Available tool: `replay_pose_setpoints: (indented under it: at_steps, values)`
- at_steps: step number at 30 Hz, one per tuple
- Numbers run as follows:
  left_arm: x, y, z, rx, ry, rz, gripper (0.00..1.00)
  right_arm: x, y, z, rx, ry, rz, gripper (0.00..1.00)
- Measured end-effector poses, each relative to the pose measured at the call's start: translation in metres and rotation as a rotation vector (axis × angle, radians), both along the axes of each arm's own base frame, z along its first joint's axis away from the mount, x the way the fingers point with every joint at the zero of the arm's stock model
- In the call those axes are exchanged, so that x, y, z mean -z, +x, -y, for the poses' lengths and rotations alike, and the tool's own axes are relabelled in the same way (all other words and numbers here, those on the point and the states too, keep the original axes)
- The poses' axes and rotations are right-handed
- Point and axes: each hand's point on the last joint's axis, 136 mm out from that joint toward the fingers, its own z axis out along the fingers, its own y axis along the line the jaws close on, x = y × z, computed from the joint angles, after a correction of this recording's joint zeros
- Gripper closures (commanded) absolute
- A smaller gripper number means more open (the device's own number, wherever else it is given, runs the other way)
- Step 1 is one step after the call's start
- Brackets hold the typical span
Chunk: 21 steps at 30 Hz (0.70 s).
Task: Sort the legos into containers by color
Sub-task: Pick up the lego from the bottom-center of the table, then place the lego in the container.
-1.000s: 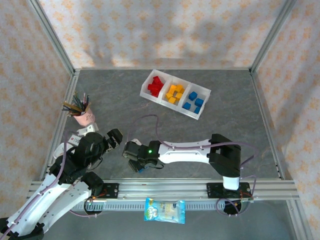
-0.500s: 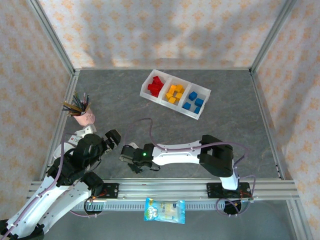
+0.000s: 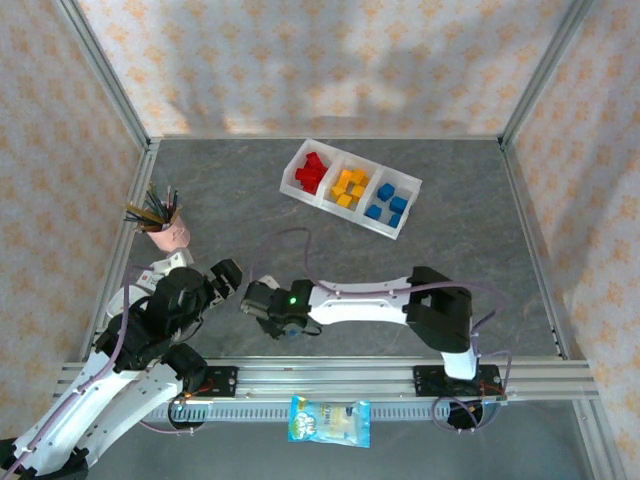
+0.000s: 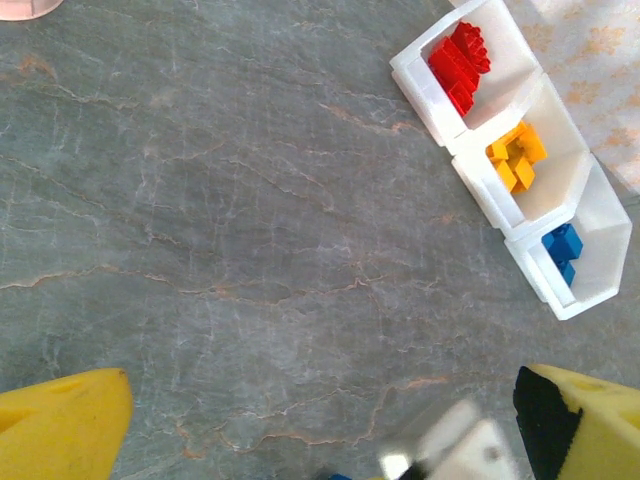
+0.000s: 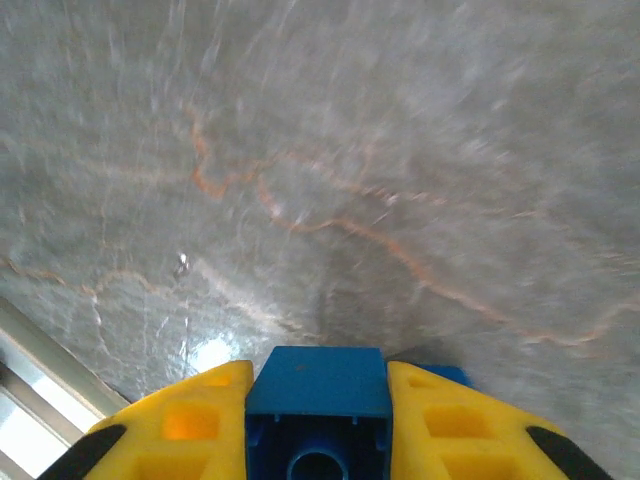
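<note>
Right wrist, right fingers (image 5: 180, 425) clamp blue lego (image 5: 318, 385), base cropped, left fingers (image 4: 60, 425) spread.

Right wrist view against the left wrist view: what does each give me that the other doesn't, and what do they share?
Right wrist view: a small blue plastic brick clamped between the yellow fingers of the right hand, plus an aluminium rail at the lower left. Left wrist view: the white three-compartment plastic tray with red bricks, yellow-orange bricks and blue bricks, one colour per compartment, and the left hand wide open, holding nothing. Shared: the grey marbled tabletop.
</note>
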Motion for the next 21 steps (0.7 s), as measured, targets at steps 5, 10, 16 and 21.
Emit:
replay_pose_setpoints:
  at_steps: [5, 10, 16, 21]
  values:
    - [0.003, 0.01, 0.008, 0.016, 0.023, -0.014, 0.01, -0.05, 0.057, 0.034, 0.155, 0.113, 0.033, 0.73]
    - [0.003, 0.03, 0.029, 0.074, 0.03, -0.007, 0.01, -0.078, 0.129, 0.092, 0.369, 0.171, 0.077, 0.73]
    - [0.01, 0.06, 0.063, 0.17, 0.033, -0.002, 0.01, -0.085, 0.217, 0.188, 0.673, 0.183, 0.127, 0.72]
    - [0.015, 0.081, 0.088, 0.243, 0.024, 0.013, 0.01, -0.089, 0.267, 0.26, 0.863, 0.186, 0.177, 0.73]
